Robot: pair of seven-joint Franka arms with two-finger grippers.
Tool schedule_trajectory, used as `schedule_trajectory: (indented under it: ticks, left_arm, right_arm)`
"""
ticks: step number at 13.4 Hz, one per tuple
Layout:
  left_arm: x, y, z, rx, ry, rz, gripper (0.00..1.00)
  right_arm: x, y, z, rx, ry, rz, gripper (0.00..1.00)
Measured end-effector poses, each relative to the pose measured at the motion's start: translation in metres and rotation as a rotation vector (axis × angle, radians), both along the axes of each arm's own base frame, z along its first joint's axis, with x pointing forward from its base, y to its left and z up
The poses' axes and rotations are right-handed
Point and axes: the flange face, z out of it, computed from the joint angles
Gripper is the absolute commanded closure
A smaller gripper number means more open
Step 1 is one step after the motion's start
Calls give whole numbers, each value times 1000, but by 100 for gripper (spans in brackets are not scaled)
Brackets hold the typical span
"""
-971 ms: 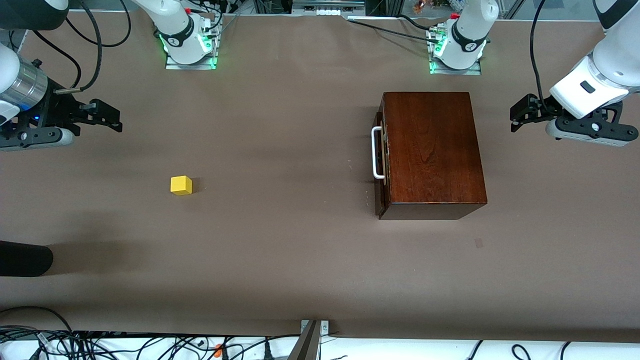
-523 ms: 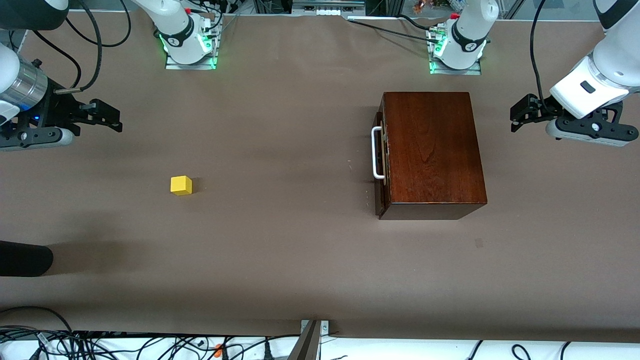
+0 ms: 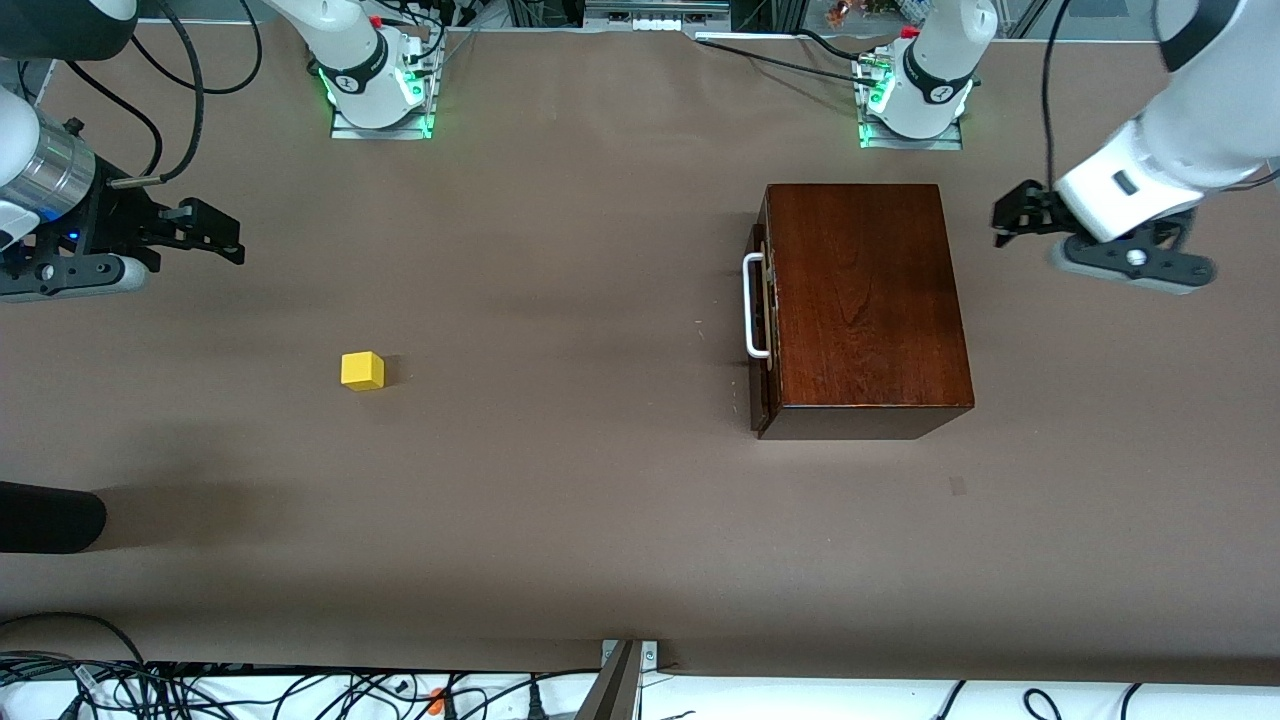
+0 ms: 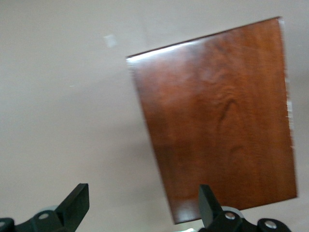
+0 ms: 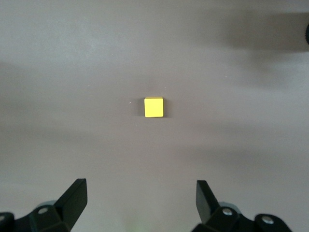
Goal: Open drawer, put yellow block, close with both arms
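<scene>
The drawer (image 3: pixel 762 330) sits shut in a glossy dark-wood box (image 3: pixel 865 300), its reddish-brown front flush with the box and facing the right arm's end of the table (image 3: pixel 560 520). We see the white U-shaped handle (image 3: pixel 753 305) only in the front view. The left wrist view gives the box's polished, grained lid from above, and the pale strip along one edge there may be the handle, though we cannot be sure.

The yellow block (image 3: pixel 362 370), a small matt cube with crisp edges, rests alone on the brown table covering toward the right arm's end, well apart from the box and slightly nearer the front camera than the handle. The right wrist view shows it squarely from above with bare cloth all round, which confirms that nothing touches it.

The left gripper (image 3: pixel 1012 218) hangs over the table just beside the box, at the side away from the handle. Its black fingers (image 4: pixel 76 205) stand wide apart in the left wrist view, holding nothing. The right gripper (image 3: pixel 218 232) hovers over the right arm's end of the table, near the block but clear of it. Its silver cylindrical wrist section (image 3: pixel 48 175) appears only in the front view, while its own view shows the fingers (image 5: pixel 72 200) spread wide and empty.

A dark rounded object (image 3: pixel 50 517) enters the front view low at the right arm's end. Loose cables (image 3: pixel 100 680) lie along the table's near edge. Nothing stands between block and drawer.
</scene>
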Motion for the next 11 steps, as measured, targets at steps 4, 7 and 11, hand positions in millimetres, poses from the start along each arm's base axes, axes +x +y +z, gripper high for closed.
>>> schedule_trajectory:
  ticks: [4,7,11]
  left_arm:
    - [11,-96,-34,-24,53,-97,0]
    - [12,-175,-69,10,94,-30,0]
    - [-1,-247,-109,92,70,5,0]
  right_arm:
    - [0,0,0,0,0,0,0]
    - [0,0,0,0,0,0,0]
    - [0,0,0,0,0,0,0]
